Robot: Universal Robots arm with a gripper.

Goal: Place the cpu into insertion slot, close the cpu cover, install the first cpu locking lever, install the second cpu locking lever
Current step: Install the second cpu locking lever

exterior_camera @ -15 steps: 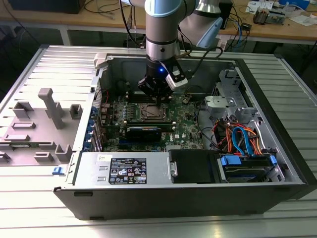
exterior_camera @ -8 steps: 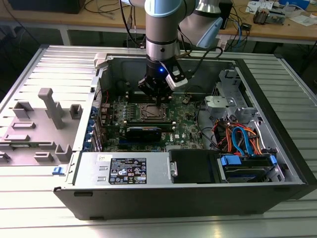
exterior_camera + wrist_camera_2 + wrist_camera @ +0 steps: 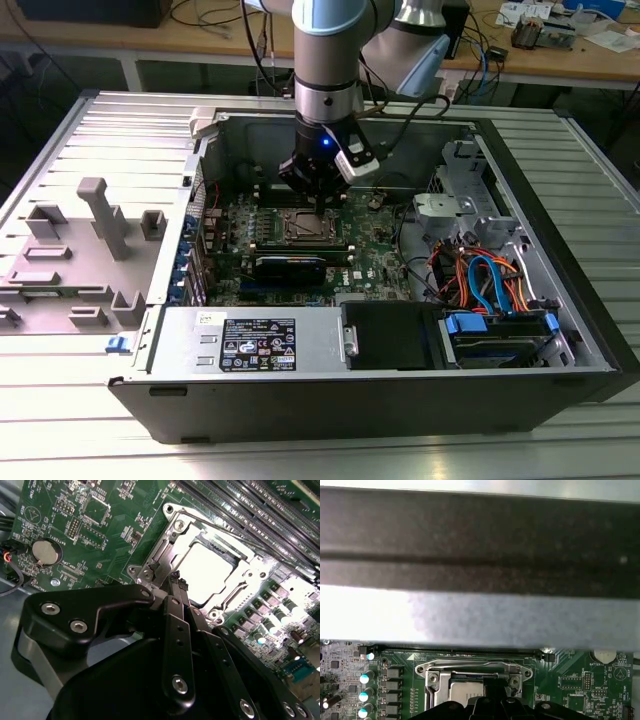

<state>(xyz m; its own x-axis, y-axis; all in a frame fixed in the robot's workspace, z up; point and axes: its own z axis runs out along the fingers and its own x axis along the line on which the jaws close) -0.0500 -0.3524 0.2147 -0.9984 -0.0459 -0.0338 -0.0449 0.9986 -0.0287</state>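
Gripper fingers together, tips at edge of cpu cover, closed over cpu.

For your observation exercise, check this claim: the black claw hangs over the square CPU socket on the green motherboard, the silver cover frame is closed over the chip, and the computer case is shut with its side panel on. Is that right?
One detail is wrong. In the exterior view the grey metal computer case lies open, with no side panel on it. The black claw does hang over the square CPU socket on the green motherboard, and the second wrist view shows the silver cover frame closed over the chip.
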